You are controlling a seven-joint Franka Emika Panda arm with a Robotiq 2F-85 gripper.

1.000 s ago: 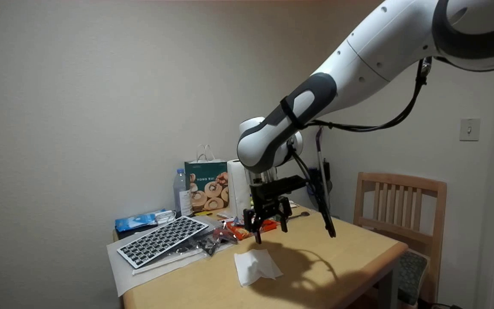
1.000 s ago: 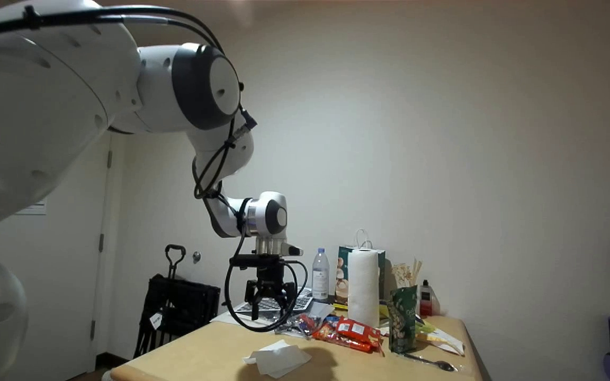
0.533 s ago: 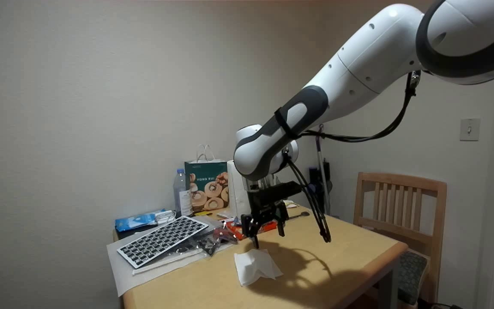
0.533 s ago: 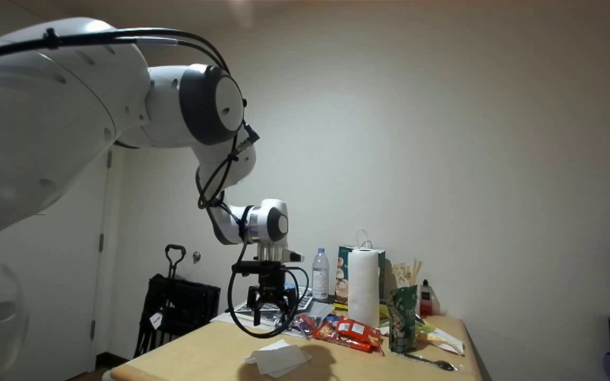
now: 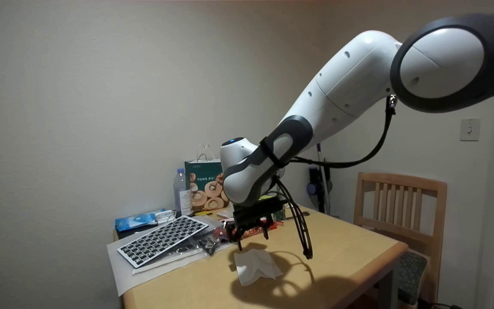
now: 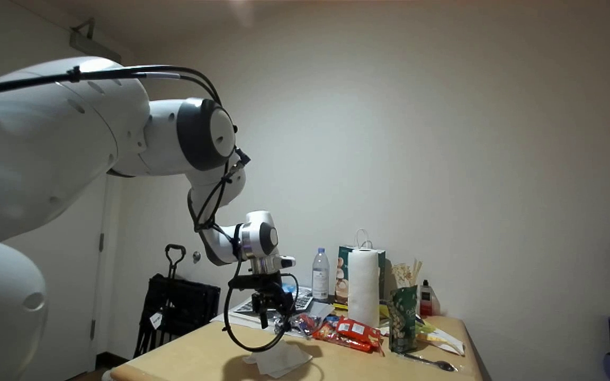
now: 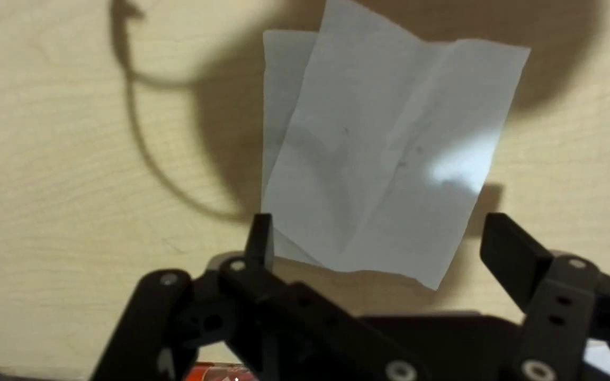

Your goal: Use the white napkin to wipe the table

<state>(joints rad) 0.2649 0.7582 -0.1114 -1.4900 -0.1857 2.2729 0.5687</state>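
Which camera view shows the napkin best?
The wrist view: there the napkin looks large, seen from above, its folds clear. Both exterior views show it smaller, at a slant; in an exterior view a cable crosses its edge.

Table, light tan wood, smooth top, darker edge. On it: white napkin, creased, layers overlapping; paper towel roll, upright; green pouch, upright; red packets; dark spoon; green shopping bag; white sheet, overhanging one side.

Both exterior views share table, set back, facing wall behind it; wrist view close above, facing down.
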